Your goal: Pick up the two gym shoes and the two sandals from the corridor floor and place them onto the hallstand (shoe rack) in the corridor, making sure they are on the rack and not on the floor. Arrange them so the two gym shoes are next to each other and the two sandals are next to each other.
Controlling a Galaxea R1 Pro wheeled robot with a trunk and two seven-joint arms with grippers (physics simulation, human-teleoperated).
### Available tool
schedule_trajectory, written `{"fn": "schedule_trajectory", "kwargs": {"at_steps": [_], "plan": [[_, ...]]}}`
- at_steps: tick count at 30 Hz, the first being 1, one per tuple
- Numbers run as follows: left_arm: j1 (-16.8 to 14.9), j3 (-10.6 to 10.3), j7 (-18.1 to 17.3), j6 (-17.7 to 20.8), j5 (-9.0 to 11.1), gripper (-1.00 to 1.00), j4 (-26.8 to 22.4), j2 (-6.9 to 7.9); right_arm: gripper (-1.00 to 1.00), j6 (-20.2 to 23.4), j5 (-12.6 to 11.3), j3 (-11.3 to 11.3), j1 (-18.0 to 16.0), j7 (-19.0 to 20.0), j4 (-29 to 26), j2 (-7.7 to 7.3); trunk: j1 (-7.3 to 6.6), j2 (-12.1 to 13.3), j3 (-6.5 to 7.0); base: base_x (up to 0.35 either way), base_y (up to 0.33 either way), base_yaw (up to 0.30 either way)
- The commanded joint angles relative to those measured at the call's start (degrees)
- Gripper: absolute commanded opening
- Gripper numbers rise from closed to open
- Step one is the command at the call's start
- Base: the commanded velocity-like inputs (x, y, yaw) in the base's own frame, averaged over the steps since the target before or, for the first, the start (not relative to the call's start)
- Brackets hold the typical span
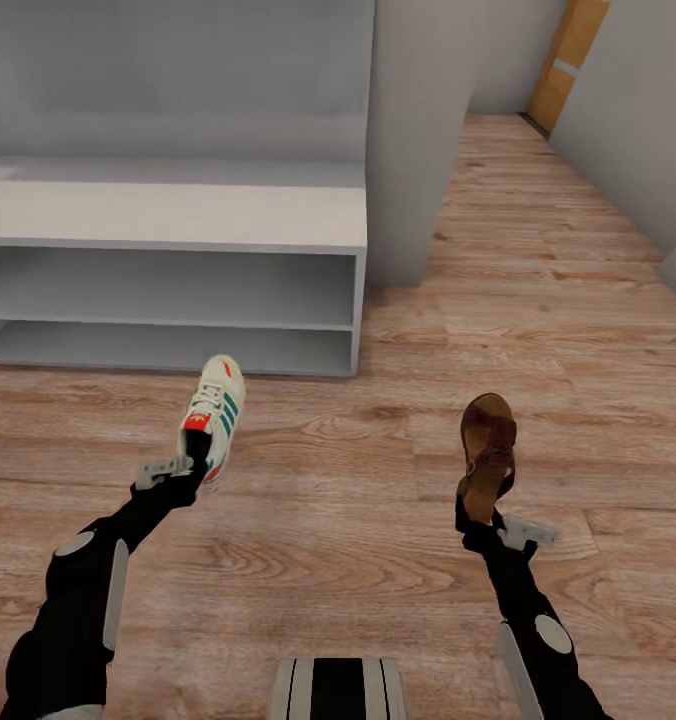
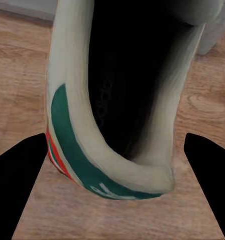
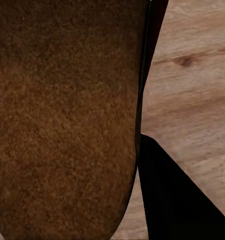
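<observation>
A cream gym shoe (image 1: 216, 410) with green stripes and a red tongue tab is held by its heel in my left gripper (image 1: 194, 458), which is shut on it; the left wrist view looks into the shoe's heel opening (image 2: 112, 100). My right gripper (image 1: 478, 512) is shut on the heel of a dark brown sandal (image 1: 488, 450), whose brown footbed (image 3: 62, 115) shows in the right wrist view. Both are lifted above the wood-plank corridor floor (image 1: 338, 500). The pale grey hallstand (image 1: 178, 215) with two open shelf slots stands ahead to the left, its top bare.
A grey wall column (image 1: 418, 140) rises right of the hallstand. The corridor runs on to the far right toward an orange-brown door (image 1: 568, 60). The robot's base (image 1: 338, 688) shows at the bottom edge.
</observation>
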Motion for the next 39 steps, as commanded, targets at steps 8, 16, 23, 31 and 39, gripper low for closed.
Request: {"fn": "schedule_trajectory", "kwargs": {"at_steps": [8, 16, 23, 31, 39], "plan": [[-8.1, -8.1, -0.3, 6.4, -1.7, -1.00, 0.1, -0.22, -1.00, 24.3, -0.8, -0.1, -0.1, -0.1, -7.1, -0.15, -0.01, 0.0, -0.04, 0.000, 0.000, 0.000], [-15.2, -11.6, -0.3, 12.2, -8.1, -1.00, 2.6, -0.26, -1.00, 28.7, -0.8, -0.2, -0.2, 0.0, -7.3, -0.26, -0.01, 0.0, -0.04, 0.000, 0.000, 0.000], [-23.3, -11.6, -0.3, 16.5, -8.9, -1.00, 10.4, -0.24, -1.00, 28.9, -1.0, -8.5, -0.2, 0.1, -7.3, -0.32, -0.01, 0.0, -0.04, 0.000, 0.000, 0.000], [-32.5, -11.8, 4.2, 16.9, -9.0, -1.00, 21.9, -0.27, -1.00, 28.9, -1.0, -10.2, -0.2, 0.1, -7.3, -0.26, -0.01, 0.0, -0.04, 0.000, 0.000, 0.000], [-40.8, -12.6, 13.6, 16.9, -9.0, -1.00, 34.6, -0.31, -1.00, 28.9, -1.0, -10.2, -0.2, 0.1, -7.3, -0.24, -0.01, 0.0, -0.04, 0.000, 0.000, 0.000]]}}
